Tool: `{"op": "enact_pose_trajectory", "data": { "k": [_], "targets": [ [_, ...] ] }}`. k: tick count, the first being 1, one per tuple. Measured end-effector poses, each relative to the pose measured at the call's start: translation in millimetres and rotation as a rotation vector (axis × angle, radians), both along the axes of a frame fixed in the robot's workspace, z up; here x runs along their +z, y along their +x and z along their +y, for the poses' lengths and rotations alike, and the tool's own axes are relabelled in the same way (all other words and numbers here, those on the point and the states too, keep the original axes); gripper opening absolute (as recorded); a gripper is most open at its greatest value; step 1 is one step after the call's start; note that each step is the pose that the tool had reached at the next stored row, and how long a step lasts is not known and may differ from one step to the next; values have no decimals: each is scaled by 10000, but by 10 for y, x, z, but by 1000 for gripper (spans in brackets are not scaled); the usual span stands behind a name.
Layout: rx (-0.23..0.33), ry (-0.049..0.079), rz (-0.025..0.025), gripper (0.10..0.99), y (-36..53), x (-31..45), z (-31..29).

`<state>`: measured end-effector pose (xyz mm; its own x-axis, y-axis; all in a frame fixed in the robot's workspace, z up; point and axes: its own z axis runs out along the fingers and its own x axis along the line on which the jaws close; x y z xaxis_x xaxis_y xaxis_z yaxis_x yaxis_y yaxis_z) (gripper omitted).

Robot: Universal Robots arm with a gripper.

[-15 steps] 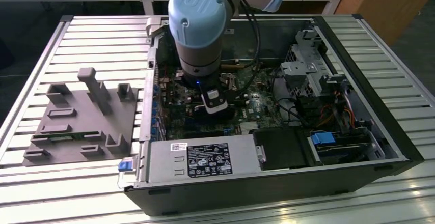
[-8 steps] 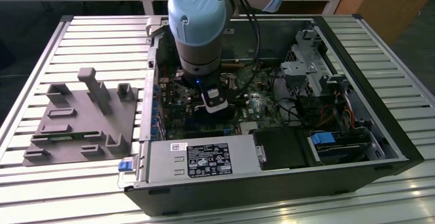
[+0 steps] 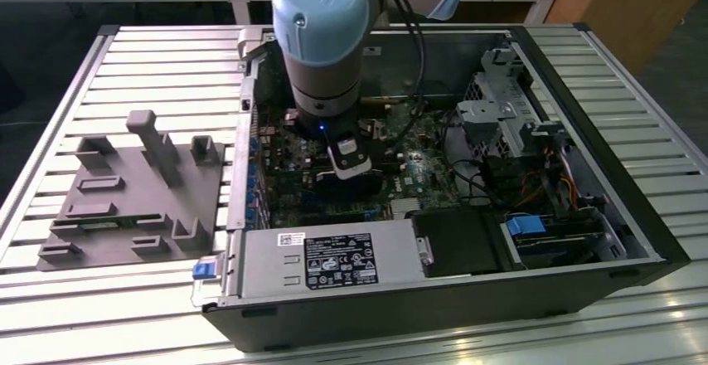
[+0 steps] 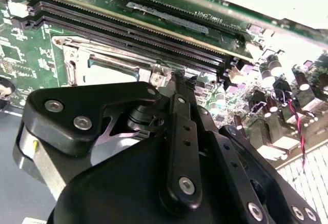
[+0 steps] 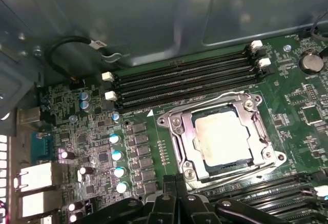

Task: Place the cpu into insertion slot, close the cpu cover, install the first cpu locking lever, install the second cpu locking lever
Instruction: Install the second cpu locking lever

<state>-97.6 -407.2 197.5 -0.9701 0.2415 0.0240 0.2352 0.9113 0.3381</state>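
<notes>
The black linkage-fingered gripper (image 5: 177, 196) hangs low inside the open computer case (image 3: 619, 240), fingers drawn together to a closed tip, gripping nothing. Just beyond that tip, the flat square silver-grey cpu (image 5: 224, 134) lies face-up in its socket, edges square with the black memory slots (image 5: 184, 80). The thin silvery metal cpu cover (image 5: 179, 129) is folded down around it.

socket: in the exterior view my arm (image 3: 321, 41) hides it, so I cannot see the cpu there.
cpu cover (image 4: 110, 60): in the second wrist view my gripper (image 4: 177, 78) covers its near part.
gripper (image 5: 177, 203): in the first wrist view the picture's edge cuts it off, so I cannot judge the fingers.
</notes>
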Motion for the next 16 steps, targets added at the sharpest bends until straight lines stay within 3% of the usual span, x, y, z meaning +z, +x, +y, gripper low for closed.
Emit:
{"op": "enact_pose_trajectory", "data": {
  "k": [7,16],
  "targets": [
    [-24,-304,1,102,3,95,0],
    [-124,-329,3,102,119,122,0]
  ]
}}
